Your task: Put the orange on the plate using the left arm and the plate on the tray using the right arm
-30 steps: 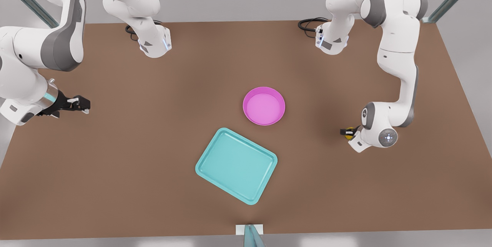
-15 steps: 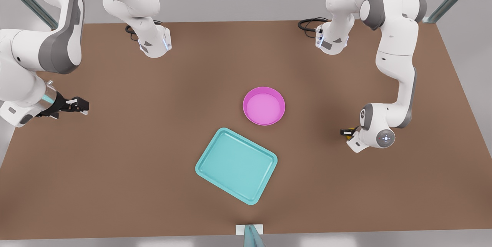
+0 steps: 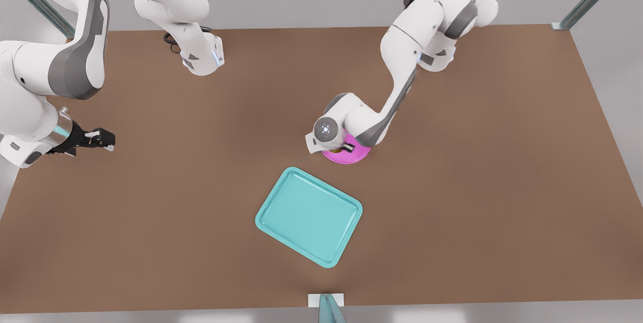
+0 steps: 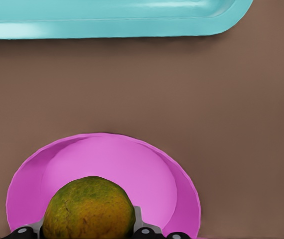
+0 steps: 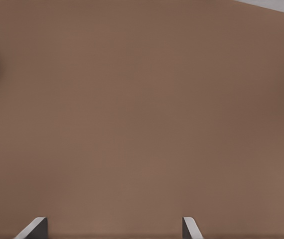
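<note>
1. Left gripper (image 3: 346, 148) clasps the orange (image 4: 89, 208), apparently just above the plate (image 4: 152, 172).
2. The tray (image 3: 309, 216) lies beyond it.
3. Right gripper (image 3: 103, 139) waits with fingers spread, well apart.

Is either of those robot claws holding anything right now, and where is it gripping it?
The left gripper holds the orange by its sides, over the plate. The right gripper waits open, holding nothing.

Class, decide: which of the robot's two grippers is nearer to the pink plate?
Left. The left gripper is over the plate, holding the orange. The right gripper waits open, far off at the front view's left.
</note>
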